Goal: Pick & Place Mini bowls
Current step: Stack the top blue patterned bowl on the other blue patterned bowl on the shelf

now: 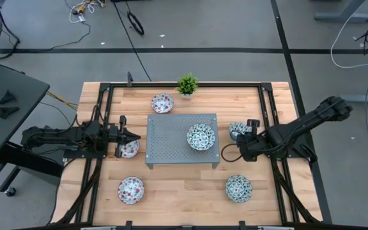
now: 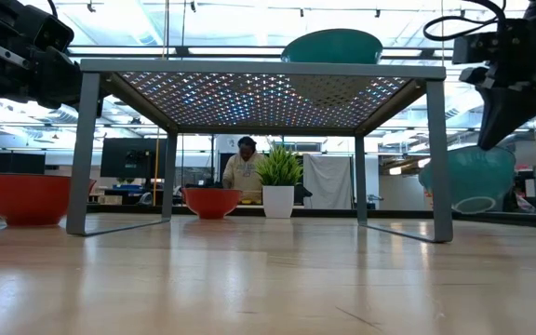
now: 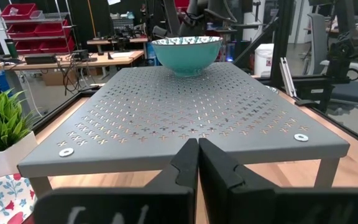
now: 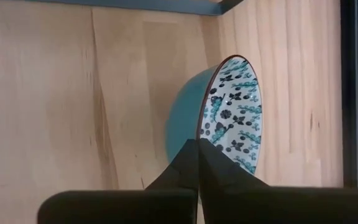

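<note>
My right gripper point(image 1: 248, 132) is shut on a blue-green patterned mini bowl point(image 4: 232, 115) by the right side of the grey perforated stand point(image 1: 171, 144). A second blue-green bowl point(image 1: 200, 137) rests by its foot on the stand's top, and a third point(image 1: 238, 188) sits on the table near the front right. My left gripper point(image 3: 197, 152) is shut and hovers left of the stand, just above a red-spotted bowl point(image 1: 130, 150). Two more red-spotted bowls sit at the far point(image 1: 162, 103) and near left point(image 1: 131, 190). My right gripper holds the blue-green bowl by its rim point(image 4: 205, 127), one finger on the teal outer wall point(image 4: 180, 163) and one inside point(image 4: 224, 167). The fingers come from above, pointing down. In the low view the bowl point(image 2: 468, 177) hangs tilted below the gripper, just clear of the table.
A small green potted plant point(image 1: 187, 84) stands at the table's far edge behind the stand. Black rails point(image 1: 270, 108) run along the table's sides. Bare wood point(image 1: 184, 191) lies in front of the stand, between the near bowls. A person point(image 2: 245, 167) sits in the room beyond.
</note>
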Robot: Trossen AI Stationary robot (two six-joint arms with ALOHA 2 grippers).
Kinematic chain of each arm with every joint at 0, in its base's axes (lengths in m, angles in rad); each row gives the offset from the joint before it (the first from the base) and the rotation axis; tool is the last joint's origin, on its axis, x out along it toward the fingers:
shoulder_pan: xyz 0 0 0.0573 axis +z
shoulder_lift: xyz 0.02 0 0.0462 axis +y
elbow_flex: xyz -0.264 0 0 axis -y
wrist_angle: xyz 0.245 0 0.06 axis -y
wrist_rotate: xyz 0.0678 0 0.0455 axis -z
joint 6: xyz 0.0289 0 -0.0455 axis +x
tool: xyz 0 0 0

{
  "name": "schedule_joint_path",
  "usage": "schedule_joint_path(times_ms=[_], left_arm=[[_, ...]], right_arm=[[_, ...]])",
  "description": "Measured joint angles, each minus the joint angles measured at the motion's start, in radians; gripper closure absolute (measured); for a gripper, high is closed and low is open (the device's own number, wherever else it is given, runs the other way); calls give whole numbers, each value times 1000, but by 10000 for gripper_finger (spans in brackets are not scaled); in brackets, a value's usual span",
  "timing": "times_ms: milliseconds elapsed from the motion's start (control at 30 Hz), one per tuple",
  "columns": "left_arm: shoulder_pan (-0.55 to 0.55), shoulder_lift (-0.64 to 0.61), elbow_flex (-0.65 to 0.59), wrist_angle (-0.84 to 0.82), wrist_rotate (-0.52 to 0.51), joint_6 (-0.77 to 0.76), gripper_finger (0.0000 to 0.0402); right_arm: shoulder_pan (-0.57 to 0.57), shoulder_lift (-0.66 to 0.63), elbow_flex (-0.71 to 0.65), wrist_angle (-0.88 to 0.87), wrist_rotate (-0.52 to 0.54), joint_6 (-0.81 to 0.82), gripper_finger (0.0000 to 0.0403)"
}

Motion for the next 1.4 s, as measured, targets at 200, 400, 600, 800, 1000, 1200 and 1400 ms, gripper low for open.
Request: schedule_joint_path(times_ms=[200,400,600,800,1000,1200,1400], left_arm=[[0,0,0,0,0,0,383],[0,0,0,0,0,0,383],[0,0,0,0,0,0,383],[0,0,0,0,0,0,383],[0,0,0,0,0,0,383],[0,0,0,0,0,0,383],[0,0,0,0,0,0,383]], right_arm=[[25,33,0,0,-5,0,403],[53,51,-1,5,-20,12,403],[94,71,-1,55,-45,84,403],[134,103,-1,77,-56,139,403],[173,137,-1,80,-69,160,403],[191,143,-1,118,-106,165,403],[190,143,-1,133,-115,165,403]])
